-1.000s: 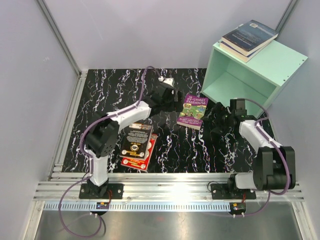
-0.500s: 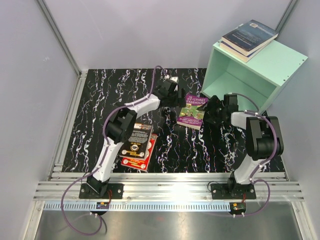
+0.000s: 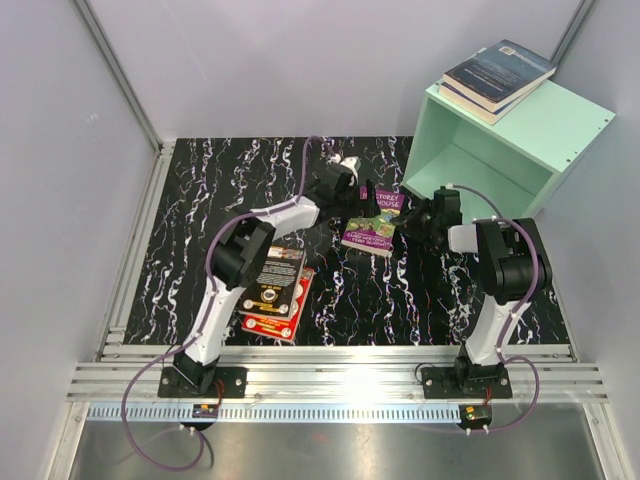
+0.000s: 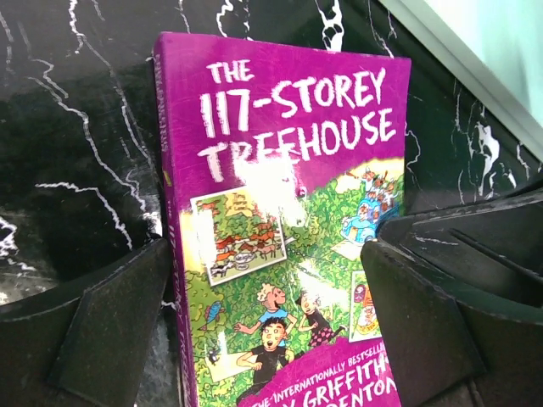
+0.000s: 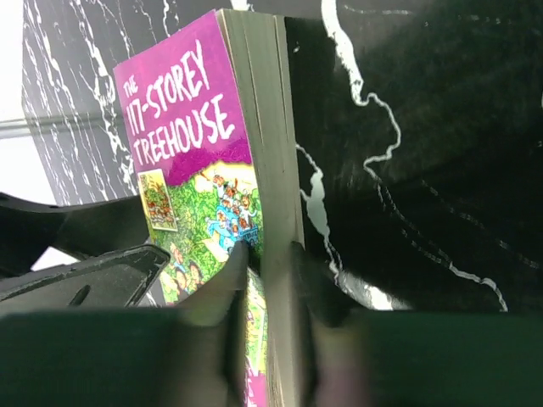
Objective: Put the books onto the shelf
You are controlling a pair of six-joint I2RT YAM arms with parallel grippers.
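Black white-veined marble table (image 3: 200, 200): glossy purple Treehouse paperback (image 3: 371, 225) near boxy mint shelf (image 3: 545, 130). Shown by right wrist only: right pincer (image 5: 267, 254) pinching cream page edge. Left pincer (image 4: 263, 254) spread, flanking cover.

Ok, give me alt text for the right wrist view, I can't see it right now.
The right end effector pinches the purple 117-Storey Treehouse book by its page edge, one finger on the cover and one behind it. The cover faces left and the pages face the camera. The black white-veined table fills the right side.
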